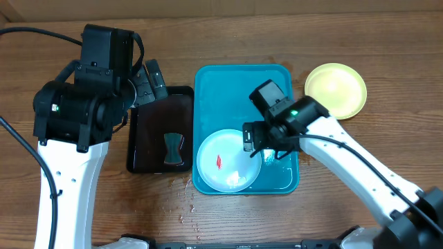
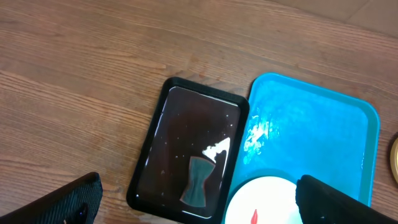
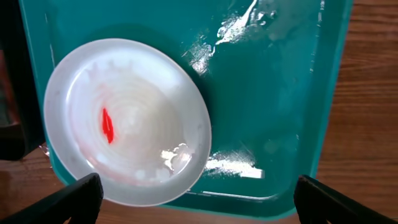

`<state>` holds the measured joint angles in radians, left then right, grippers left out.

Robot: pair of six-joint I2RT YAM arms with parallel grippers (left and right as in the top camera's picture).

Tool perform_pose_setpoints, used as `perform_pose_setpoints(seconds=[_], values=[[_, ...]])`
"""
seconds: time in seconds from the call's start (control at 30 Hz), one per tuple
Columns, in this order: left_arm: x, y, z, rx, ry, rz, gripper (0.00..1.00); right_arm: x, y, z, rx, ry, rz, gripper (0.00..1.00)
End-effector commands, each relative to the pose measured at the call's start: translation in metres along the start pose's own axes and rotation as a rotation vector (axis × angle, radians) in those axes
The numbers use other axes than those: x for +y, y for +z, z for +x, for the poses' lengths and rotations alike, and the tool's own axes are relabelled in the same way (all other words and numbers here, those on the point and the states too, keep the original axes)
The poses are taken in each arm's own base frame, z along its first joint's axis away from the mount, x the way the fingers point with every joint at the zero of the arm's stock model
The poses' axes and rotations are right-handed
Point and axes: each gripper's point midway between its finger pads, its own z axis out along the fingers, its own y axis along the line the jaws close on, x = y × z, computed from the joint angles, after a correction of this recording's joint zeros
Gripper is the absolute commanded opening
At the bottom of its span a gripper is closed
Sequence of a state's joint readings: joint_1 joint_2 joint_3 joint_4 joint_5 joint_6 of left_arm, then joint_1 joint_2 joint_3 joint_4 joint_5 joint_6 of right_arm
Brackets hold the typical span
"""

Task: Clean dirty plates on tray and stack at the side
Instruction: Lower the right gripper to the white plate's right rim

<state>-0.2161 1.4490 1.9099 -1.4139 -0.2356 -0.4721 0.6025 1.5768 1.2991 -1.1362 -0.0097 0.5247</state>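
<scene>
A white plate [image 1: 228, 160] with a red smear at its centre lies in the near left corner of the teal tray [image 1: 242, 79]. A pale yellow plate [image 1: 336, 90] sits on the table to the right of the tray. My right gripper [image 1: 261, 143] hovers open over the white plate's right edge. In the right wrist view the gripper [image 3: 199, 202] has the plate [image 3: 137, 124] and the wet tray floor [image 3: 273, 93] below it, nothing held. My left gripper [image 1: 149, 81] is open above the far end of the black tray, holding nothing [image 2: 199, 208].
A black tray [image 1: 160, 111] holding water and a grey sponge [image 1: 172, 149] lies left of the teal tray, touching it. Water drops dot the wood in front of the trays. The left wrist view shows the sponge [image 2: 199, 180] and the white plate's edge [image 2: 267, 202].
</scene>
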Motion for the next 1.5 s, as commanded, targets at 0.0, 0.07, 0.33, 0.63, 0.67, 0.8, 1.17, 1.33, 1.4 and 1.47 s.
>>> perform_pose_setpoints(seconds=[0.0, 0.07, 0.33, 0.63, 0.67, 0.8, 1.17, 1.33, 1.4, 1.47], values=[[-0.003, -0.005, -0.001, -0.013, 0.001, 0.019, 1.00, -0.003, -0.029, -0.005, -0.087, 0.054, -0.023, 1.00], [-0.003, -0.005, -0.001, -0.013, 0.001, 0.019, 1.00, -0.005, -0.041, -0.003, -0.115, 0.053, -0.038, 1.00], [-0.003, -0.005, -0.001, -0.013, 0.001, 0.019, 1.00, -0.020, -0.059, -0.006, -0.195, 0.059, 0.013, 1.00], [-0.003, -0.005, -0.001, -0.013, 0.001, 0.019, 1.00, -0.022, -0.043, -0.019, -0.213, 0.054, 0.058, 1.00], [-0.003, -0.005, -0.001, -0.013, 0.001, 0.019, 1.00, -0.023, -0.040, -0.020, -0.212, 0.055, 0.067, 1.00], [-0.003, -0.005, -0.001, -0.013, 0.001, 0.019, 1.00, -0.028, -0.022, -0.018, -0.177, 0.053, 0.112, 1.00], [-0.003, -0.005, -0.001, -0.013, 0.001, 0.019, 1.00, -0.036, 0.012, -0.035, -0.149, 0.088, 0.157, 1.00], [-0.003, -0.005, -0.001, -0.013, 0.001, 0.019, 1.00, -0.052, 0.020, -0.041, -0.129, 0.132, 0.181, 1.00], [-0.003, -0.005, -0.001, -0.013, 0.001, 0.019, 1.00, -0.056, 0.020, -0.042, -0.129, 0.145, 0.185, 1.00], [-0.003, -0.005, -0.001, -0.013, 0.001, 0.019, 1.00, -0.060, 0.019, -0.044, -0.131, 0.157, 0.187, 1.00]])
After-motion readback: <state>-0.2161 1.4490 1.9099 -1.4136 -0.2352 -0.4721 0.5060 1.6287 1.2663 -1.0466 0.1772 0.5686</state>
